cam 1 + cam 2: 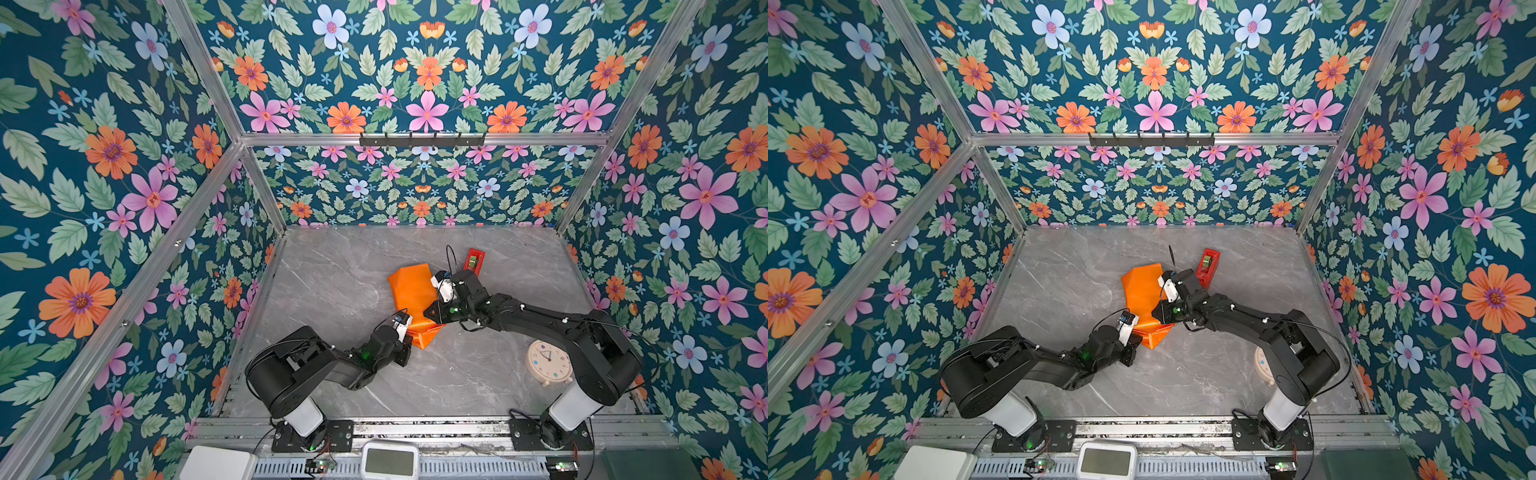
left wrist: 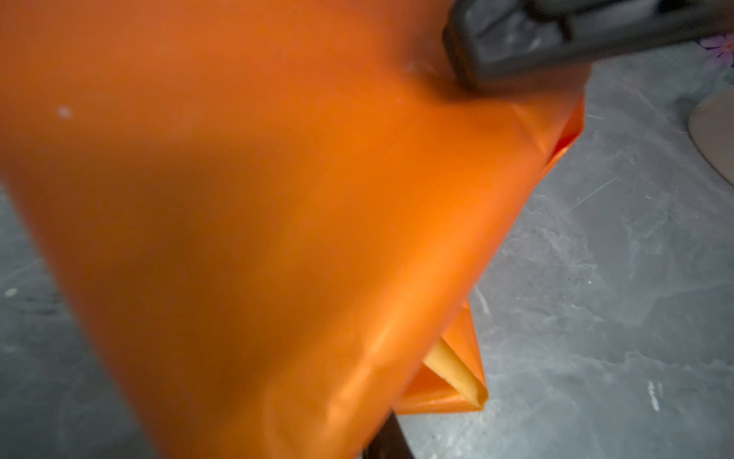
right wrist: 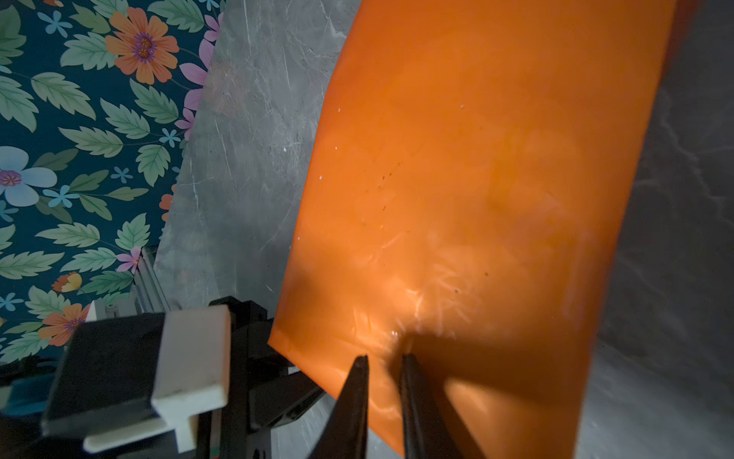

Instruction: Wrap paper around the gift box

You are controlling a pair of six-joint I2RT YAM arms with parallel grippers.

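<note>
Top views look steeply down over the whole table (image 1: 332, 270); both wrist views crowd the paper (image 2: 278, 198).

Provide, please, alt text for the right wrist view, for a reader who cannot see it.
The right gripper, its two dark fingers nearly together, is over the near edge of the glossy orange paper, which crinkles near the fingertips and stretches away over the grey marbled table. The left arm's black-and-white wrist sits beside the paper's corner, with the floral wall behind.

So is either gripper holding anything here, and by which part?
The right gripper holds nothing; its fingers are over the paper near its edge. The left gripper is at the paper's near corner; whether it grips cannot be told.
</note>
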